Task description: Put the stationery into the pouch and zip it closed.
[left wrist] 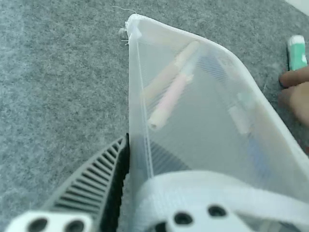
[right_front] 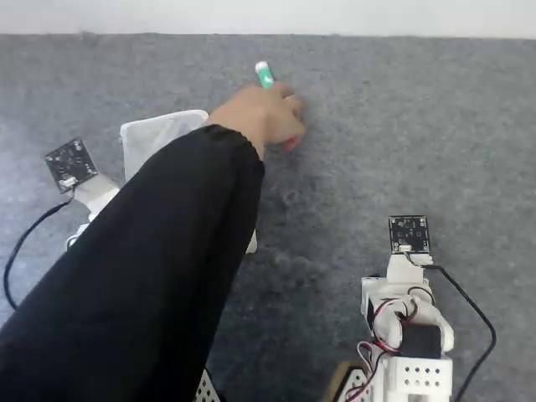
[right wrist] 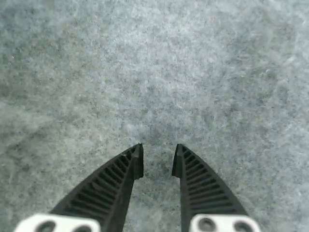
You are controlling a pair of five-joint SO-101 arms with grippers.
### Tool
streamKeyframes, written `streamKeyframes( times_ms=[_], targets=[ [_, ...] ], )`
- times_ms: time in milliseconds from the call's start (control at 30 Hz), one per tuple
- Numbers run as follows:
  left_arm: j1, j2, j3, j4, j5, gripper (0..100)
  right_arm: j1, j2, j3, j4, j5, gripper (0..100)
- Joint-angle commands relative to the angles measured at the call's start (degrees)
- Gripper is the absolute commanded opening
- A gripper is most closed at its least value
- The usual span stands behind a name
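Note:
A translucent white pouch (right_front: 157,132) lies at the left of the grey carpet, partly under a person's black sleeve (right_front: 151,276). The left wrist view looks through the pouch (left wrist: 207,121) at a pink pen (left wrist: 170,99) and other pale stationery inside. My left gripper (left wrist: 129,145) is shut on the pouch's seam edge, with one black finger (left wrist: 108,179) beside it. The person's hand (right_front: 261,113) holds a green-and-white glue stick just beyond the pouch; that glue stick also appears past the pouch. My right gripper (right wrist: 158,162) hovers over bare carpet, slightly open and holding nothing.
The person's arm crosses the table from the near left to the far middle and covers much of the left arm (right_front: 79,176). The right arm (right_front: 408,322) sits at the near right. Grey carpet (right_front: 419,126) lies open at the right and far side.

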Motion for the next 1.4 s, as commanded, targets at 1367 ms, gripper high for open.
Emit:
streamKeyframes(
  times_ms=[1367],
  targets=[
    [-0.26, -40.53, 13.58, 12.40, 1.05, 1, 0.40, -1.19, 1.23, 0.40, -0.09, 10.9]
  ],
)
